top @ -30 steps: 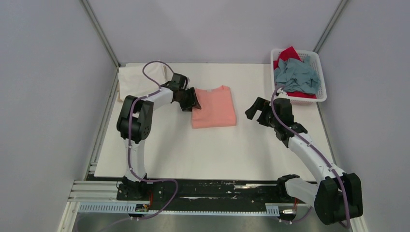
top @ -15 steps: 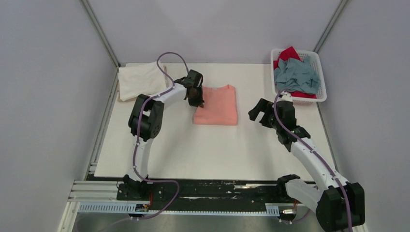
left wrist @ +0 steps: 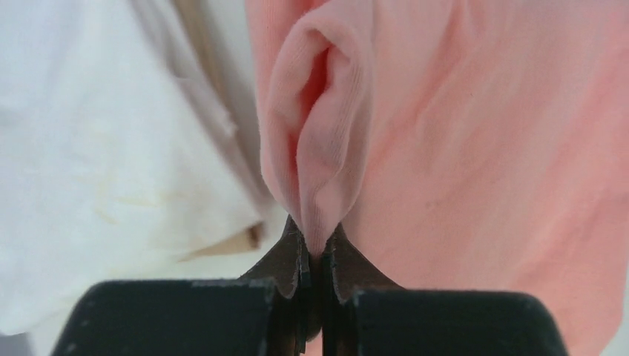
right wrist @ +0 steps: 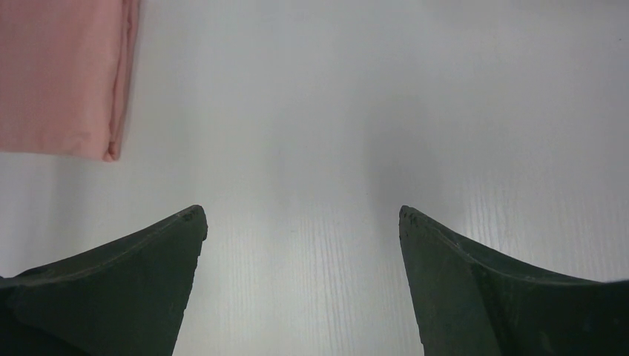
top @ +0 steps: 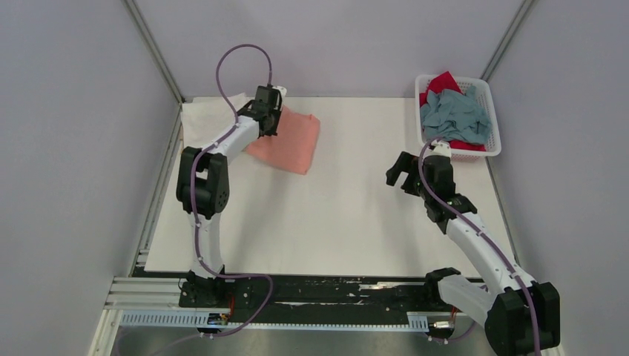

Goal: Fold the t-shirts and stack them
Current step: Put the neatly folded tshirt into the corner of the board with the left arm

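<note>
Your left tool (left wrist: 314, 245) is clamped tight on a pinched ridge of the pink shirt (top: 293, 141). Its two fingers meet with only the cloth between them. The grip sits at the shirt's far-left edge, near the far-left corner of the table (top: 334, 222). From there the folded shirt slopes toward the table's middle, and its lowest corner points at the near-right. That corner rests on the table. The right wrist view shows its stacked folded edges running straight and even.

Just left of the grip lies the white shirt (top: 204, 122), spread in the far-left corner up to the left edge. In the left wrist view a strip of tan board (left wrist: 236, 242) peeks out from beneath it, close to the tool's fingers.

Your right tool (right wrist: 303, 222) hangs over bare table near the right edge with its fingers spread wide and nothing between them. Wide open room runs from it across the middle and all along the near edge.

At the far-right corner, the basket (top: 486, 148) overhangs the right edge. It holds the grey-blue shirt (top: 454, 115), crumpled on top of the red shirt (top: 445, 80).
</note>
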`<state>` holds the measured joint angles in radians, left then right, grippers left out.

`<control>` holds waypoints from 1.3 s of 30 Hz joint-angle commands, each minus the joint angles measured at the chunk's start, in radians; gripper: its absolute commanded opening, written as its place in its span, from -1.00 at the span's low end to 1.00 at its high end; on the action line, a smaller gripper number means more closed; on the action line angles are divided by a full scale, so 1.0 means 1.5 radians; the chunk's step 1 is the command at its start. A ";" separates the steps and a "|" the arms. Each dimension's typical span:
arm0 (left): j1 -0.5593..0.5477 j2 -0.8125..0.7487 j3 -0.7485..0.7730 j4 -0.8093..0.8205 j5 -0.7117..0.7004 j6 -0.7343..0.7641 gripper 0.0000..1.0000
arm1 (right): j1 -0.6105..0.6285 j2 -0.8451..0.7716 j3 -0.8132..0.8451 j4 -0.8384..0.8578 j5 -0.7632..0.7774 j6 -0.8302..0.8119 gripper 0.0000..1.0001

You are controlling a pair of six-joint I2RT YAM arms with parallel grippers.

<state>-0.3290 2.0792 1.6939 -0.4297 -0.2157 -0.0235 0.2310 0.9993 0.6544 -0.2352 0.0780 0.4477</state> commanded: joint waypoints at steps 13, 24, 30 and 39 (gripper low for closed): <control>0.080 -0.030 0.203 -0.038 -0.113 0.200 -1.00 | -0.004 0.074 0.025 0.011 0.027 -0.027 1.00; 0.102 -0.071 0.273 -0.090 -0.130 0.166 -1.00 | -0.003 0.074 0.024 0.010 0.030 -0.027 1.00; 0.117 -0.089 0.309 -0.105 -0.091 0.135 -1.00 | -0.004 0.074 0.022 0.010 0.037 -0.027 1.00; 0.142 -0.096 0.290 -0.104 -0.032 0.097 -1.00 | -0.004 0.084 0.021 0.010 0.051 -0.024 1.00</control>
<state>-0.1379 1.9850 2.1006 -0.6209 -0.3080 0.1757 0.2295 1.1122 0.6552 -0.2428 0.1249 0.4168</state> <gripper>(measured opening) 0.034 0.998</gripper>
